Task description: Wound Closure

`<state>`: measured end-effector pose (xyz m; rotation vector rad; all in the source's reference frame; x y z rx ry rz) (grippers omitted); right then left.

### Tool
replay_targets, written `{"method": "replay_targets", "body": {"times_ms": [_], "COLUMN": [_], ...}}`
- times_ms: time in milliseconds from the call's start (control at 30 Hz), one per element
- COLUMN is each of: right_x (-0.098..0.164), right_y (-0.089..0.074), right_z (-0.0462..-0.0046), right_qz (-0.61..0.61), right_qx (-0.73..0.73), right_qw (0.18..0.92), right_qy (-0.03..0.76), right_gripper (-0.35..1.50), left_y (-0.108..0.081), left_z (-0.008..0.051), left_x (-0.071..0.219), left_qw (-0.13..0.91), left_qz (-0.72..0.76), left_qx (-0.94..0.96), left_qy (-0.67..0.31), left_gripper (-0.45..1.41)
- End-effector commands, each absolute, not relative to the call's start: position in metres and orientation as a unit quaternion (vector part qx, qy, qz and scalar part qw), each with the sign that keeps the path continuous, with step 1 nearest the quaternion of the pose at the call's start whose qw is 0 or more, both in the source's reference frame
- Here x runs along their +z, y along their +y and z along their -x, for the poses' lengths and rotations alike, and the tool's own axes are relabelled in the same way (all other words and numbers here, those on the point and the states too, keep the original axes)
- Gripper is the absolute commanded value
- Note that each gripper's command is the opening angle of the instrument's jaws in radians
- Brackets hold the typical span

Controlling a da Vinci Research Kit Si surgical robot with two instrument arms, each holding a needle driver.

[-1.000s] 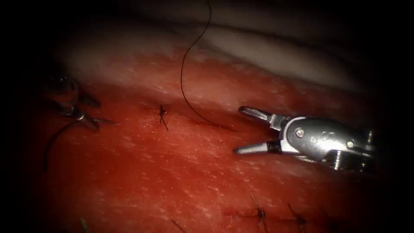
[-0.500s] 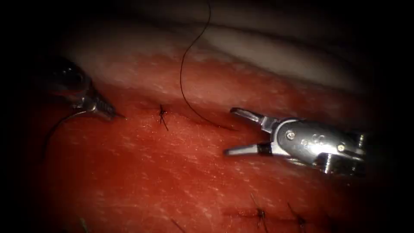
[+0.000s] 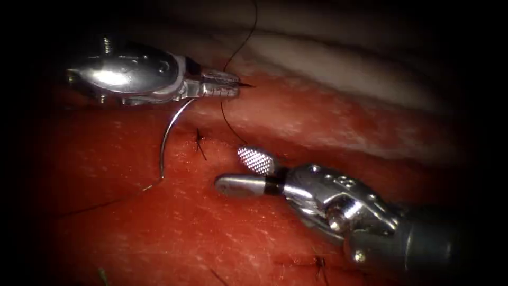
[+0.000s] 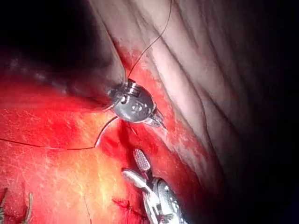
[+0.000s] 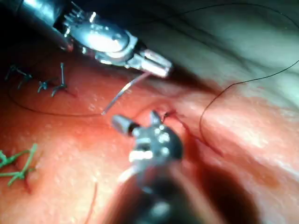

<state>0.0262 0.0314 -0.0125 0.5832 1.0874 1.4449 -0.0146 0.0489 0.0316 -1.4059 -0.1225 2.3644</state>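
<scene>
One knot [image 3: 199,139] sat tied; left tool [image 3: 233,86], fingers clamped near the needle's [image 3: 168,139] tip, at ten o'clock; right tool [image 3: 241,169] gaped empty; cut [image 3: 248,145] unclosed.

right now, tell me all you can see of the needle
The needle is a thin, curved, silvery metal wire. The left tool has its jaws shut on it near the pointed end, whose dark tip sticks out just past the jaws. From there the body curves down and left over the tissue, left of the knotted stitch. It looks free of the tissue rather than driven in. Dark thread trails left from its tail end. The right tool, jaws open, is not touching it.
</scene>
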Motion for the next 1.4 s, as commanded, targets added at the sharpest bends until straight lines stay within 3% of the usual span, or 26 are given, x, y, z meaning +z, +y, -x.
{"method": "replay_targets", "body": {"times_ms": [33, 233, 733, 800, 833, 867, 967, 1000, 1033, 1067, 1133, 1167, 1267, 1300, 1400], "right_x": [-0.0123, -0.0124, -0.0110, -0.0110, -0.0109, -0.0109, -0.0109, -0.0108, -0.0108, -0.0108, -0.0107, -0.0106, -0.0105, -0.0103, -0.0099], "right_y": [0.0319, 0.0323, 0.0327, 0.0326, 0.0326, 0.0325, 0.0324, 0.0323, 0.0323, 0.0323, 0.0324, 0.0325, 0.0326, 0.0330, 0.0334], "right_z": [-0.0278, -0.0292, -0.0341, -0.0342, -0.0343, -0.0345, -0.0345, -0.0345, -0.0345, -0.0344, -0.0341, -0.0337, -0.0331, -0.0320, -0.0308], "right_qz": [-0.251, -0.264, -0.309, -0.319, -0.335, -0.355, -0.355, -0.353, -0.353, -0.351, -0.347, -0.341, -0.326, -0.289, -0.241], "right_qx": [0.619, 0.626, 0.653, 0.666, 0.673, 0.674, 0.675, 0.679, 0.679, 0.676, 0.672, 0.669, 0.655, 0.617, 0.565], "right_qw": [0.578, 0.567, 0.527, 0.511, 0.496, 0.487, 0.497, 0.497, 0.497, 0.501, 0.509, 0.517, 0.540, 0.592, 0.653], "right_qy": [0.467, 0.465, 0.447, 0.441, 0.434, 0.427, 0.414, 0.409, 0.409, 0.411, 0.411, 0.410, 0.415, 0.430, 0.443], "right_gripper": [0.93, 0.96, 0.96, 0.71, 0.41, -0.35, -0.35, -0.35, -0.35, -0.35, -0.35, -0.35, -0.35, -0.35, -0.35], "left_y": [0.0485, 0.0480, 0.0480, 0.0479, 0.0479, 0.0480, 0.0481, 0.0482, 0.0482, 0.0484, 0.0487, 0.0491, 0.0494, 0.0502, 0.0511], "left_z": [0.0152, 0.0156, 0.0161, 0.0161, 0.0161, 0.0162, 0.0162, 0.0162, 0.0162, 0.0162, 0.0162, 0.0161, 0.0158, 0.0148, 0.0133], "left_x": [0.0320, 0.0315, 0.0285, 0.0285, 0.0285, 0.0284, 0.0280, 0.0276, 0.0276, 0.0272, 0.0266, 0.0259, 0.0253, 0.0239, 0.0223], "left_qw": [0.185, 0.157, 0.153, 0.153, 0.154, 0.154, 0.156, 0.156, 0.156, 0.159, 0.187, 0.224, 0.240, 0.253, 0.261], "left_qz": [0.504, 0.522, 0.543, 0.544, 0.545, 0.547, 0.547, 0.548, 0.548, 0.552, 0.555, 0.556, 0.558, 0.562, 0.564], "left_qx": [0.843, 0.838, 0.825, 0.824, 0.823, 0.822, 0.822, 0.821, 0.821, 0.818, 0.811, 0.800, 0.793, 0.784, 0.775], "left_qy": [-0.034, 0.016, 0.039, 0.040, 0.041, 0.041, 0.040, 0.038, 0.038, 0.030, 0.009, -0.018, -0.041, -0.080, -0.113], "left_gripper": [-0.35, -0.35, -0.35, -0.35, -0.35, -0.35, -0.35, -0.23, -0.23, -0.05, -0.01, 0.24, 0.40, 0.50, 0.54]}}
